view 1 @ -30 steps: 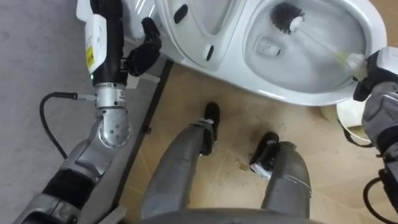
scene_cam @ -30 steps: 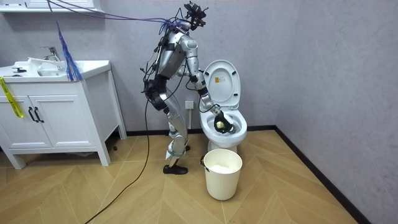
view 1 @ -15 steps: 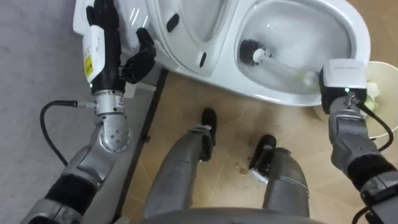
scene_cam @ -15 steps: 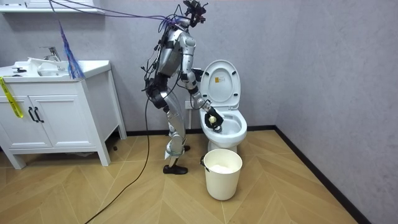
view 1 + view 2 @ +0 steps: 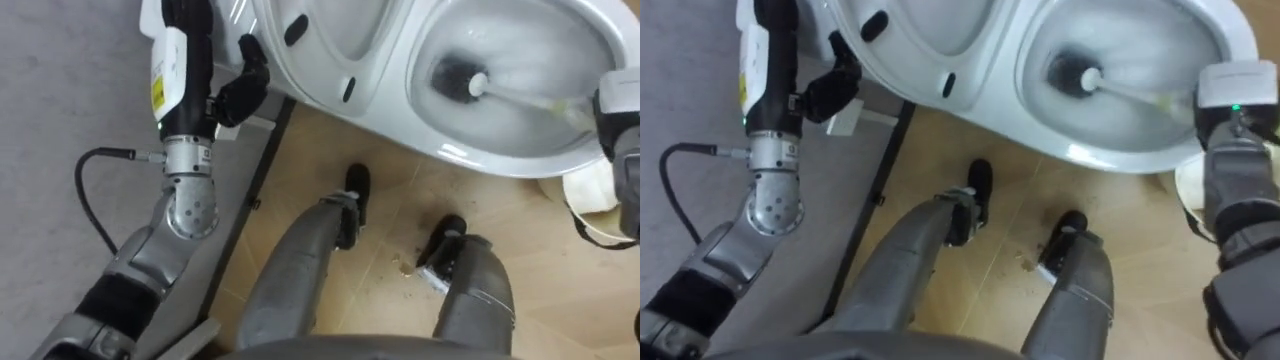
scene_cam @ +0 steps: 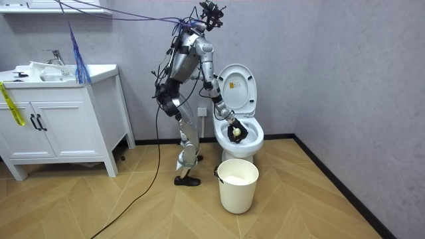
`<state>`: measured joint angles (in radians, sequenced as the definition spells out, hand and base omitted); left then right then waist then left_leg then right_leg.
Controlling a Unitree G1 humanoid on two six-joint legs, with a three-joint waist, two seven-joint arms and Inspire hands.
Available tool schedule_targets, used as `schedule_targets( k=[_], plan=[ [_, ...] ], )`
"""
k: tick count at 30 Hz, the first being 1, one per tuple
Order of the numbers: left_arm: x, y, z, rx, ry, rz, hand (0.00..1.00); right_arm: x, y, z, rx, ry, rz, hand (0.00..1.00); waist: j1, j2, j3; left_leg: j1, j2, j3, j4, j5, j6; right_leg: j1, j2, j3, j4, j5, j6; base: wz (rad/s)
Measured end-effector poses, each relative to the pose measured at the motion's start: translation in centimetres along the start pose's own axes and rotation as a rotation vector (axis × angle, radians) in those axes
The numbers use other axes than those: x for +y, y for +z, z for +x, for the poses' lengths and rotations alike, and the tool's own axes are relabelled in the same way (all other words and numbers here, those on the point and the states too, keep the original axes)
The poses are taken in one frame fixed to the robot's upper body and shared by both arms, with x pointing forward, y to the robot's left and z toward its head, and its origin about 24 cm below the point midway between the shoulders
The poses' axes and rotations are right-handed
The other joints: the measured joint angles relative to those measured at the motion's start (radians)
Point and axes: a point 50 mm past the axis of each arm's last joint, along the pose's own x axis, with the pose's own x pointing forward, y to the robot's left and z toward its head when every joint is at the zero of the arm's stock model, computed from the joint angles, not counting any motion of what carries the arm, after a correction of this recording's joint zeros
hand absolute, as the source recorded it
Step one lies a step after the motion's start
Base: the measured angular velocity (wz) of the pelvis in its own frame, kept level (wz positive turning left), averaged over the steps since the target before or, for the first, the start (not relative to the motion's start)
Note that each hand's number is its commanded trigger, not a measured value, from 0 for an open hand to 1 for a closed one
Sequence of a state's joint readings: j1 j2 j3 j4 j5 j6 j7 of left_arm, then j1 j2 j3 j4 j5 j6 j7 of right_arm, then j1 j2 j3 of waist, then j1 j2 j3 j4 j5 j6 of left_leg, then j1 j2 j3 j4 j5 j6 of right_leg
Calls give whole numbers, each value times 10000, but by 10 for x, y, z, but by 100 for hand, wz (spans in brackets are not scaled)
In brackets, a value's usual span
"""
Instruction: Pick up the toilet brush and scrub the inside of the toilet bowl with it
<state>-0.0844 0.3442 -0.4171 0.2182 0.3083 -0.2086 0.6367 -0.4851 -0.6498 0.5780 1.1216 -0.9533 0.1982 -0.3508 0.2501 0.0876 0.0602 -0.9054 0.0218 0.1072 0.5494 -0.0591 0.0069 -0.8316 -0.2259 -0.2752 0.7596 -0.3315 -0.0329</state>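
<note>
Left eye view: toilet brush (image 5: 456, 78) with its bristle head down in the toilet bowl (image 5: 470, 158), white handle slanting to the right hand (image 5: 618, 98) at the bowl's right rim. Left hand (image 5: 238, 92) loosely curled, empty, against the edge of the raised lid (image 5: 330, 30).
Room view: robot stands at the toilet on the room view's left, right hand low in the bowl, closed round the handle's yellowish end. White bucket (image 6: 238, 189) on the floor near the toilet.
Right eye view: same layout.

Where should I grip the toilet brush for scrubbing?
At the pale upper end of the brush's handle, reaching in from the robot's right over the bowl rim: the dark bristle head sits low in the bowl and the handle slants up toward that side.
</note>
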Motion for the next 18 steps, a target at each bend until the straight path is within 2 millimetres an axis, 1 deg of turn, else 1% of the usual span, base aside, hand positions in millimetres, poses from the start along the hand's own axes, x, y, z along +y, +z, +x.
schedule_targets(
  k=[1, 2, 3, 4, 5, 6, 8, 10, 11, 13, 15, 16, 17, 18],
  plan=[
    [0, 0, 0, 21, 10, 23, 0, 1, 6, -1, -152, -66, -17, 100, -6, 0, -4, 14, 9, -13, -1, 0, 0, 48, 15, -42, -49, -5, -5, 0],
    [-1, -1, 0, 54, -23, 101, 0, 6, 16, -5, -259, -65, -47, 100, -44, 27, -23, 76, 31, -23, -9, 1, 1, 188, 66, -166, -155, -2, -6, 5],
    [-2, -1, -1, 80, -47, 125, 0, 10, 22, -8, -349, -36, 16, 100, -92, 67, -50, 128, 28, -27, -1, 1, 1, 280, 85, -228, -174, -4, -3, 13],
    [-3, -2, -2, 142, -86, 137, 0, 15, 36, -13, -571, -1, 201, 100, -186, 144, -101, 224, 41, -27, -17, 1, 1, 468, 135, -279, -284, -11, 22, 13],
    [-4, -4, -4, 245, -65, 137, 0, 18, 50, -17, -664, 8, 456, 100, -282, 175, -122, 327, 76, -28, -52, 1, 2, 655, 226, -290, -465, 24, 78, 10],
    [-5, -5, -5, 297, -68, 149, 0, 20, 54, -19, -650, 47, 560, 100, -290, 198, -138, 394, 83, -25, -89, 1, 3, 756, 248, -304, -549, 41, 99, 0],
    [-11, -10, -11, 593, -233, 217, 0, 30, 70, -29, -570, 443, 937, 100, -229, 314, -217, 806, 159, -1, -407, -8, 16, 1212, 453, -299, -1101, 251, 196, -14],
    [-15, -13, -17, 911, -313, 224, 0, 32, 77, -32, -522, 536, 1156, 100, -275, 468, -327, 1066, 180, 17, -722, -25, 52, 1467, 553, -310, -1470, 407, 253, -15],
    [-17, -14, -19, 1059, -380, 239, 0, 35, 80, -34, -375, 706, 1405, 100, -282, 526, -367, 1171, 170, 56, -849, -4, 86, 1555, 564, -286, -1577, 458, 275, -8],
    [-17, -15, -21, 1178, -395, 271, 0, 36, 82, -35, -235, 843, 1768, 100, -254, 553, -385, 1227, 188, 131, -897, -4, 87, 1563, 567, -241, -1596, 481, 262, -8],
    [-18, -15, -21, 1237, -397, 220, 0, 38, 79, -35, 22, 1006, 2167, 100, -183, 582, -380, 1238, 215, 189, -908, -3, 88, 1548, 560, -259, -1585, 492, 230, -5],
    [-18, -14, -21, 1262, -373, 127, 0, 38, 76, -33, 292, 1141, 2645, 100, -144, 604, -369, 1228, 216, 213, -908, -3, 88, 1502, 541, -246, -1540, 475, 208, -5],
    [-19, -13, -21, 1273, -392, 49, 0, 40, 70, -31, 643, 1336, 3264, 100, -58, 547, -330, 1197, 219, 276, -913, -2, 88, 1394, 519, -168, -1475, 448, 192, -7],
    [-18, -12, -20, 1252, -370, -26, 0, 40, 67, -30, 835, 1401, 3678, 100, -39, 535, -323, 1160, 218, 305, -915, -2, 89, 1321, 508, -120, -1432, 436, 190, -7]
  ],
)
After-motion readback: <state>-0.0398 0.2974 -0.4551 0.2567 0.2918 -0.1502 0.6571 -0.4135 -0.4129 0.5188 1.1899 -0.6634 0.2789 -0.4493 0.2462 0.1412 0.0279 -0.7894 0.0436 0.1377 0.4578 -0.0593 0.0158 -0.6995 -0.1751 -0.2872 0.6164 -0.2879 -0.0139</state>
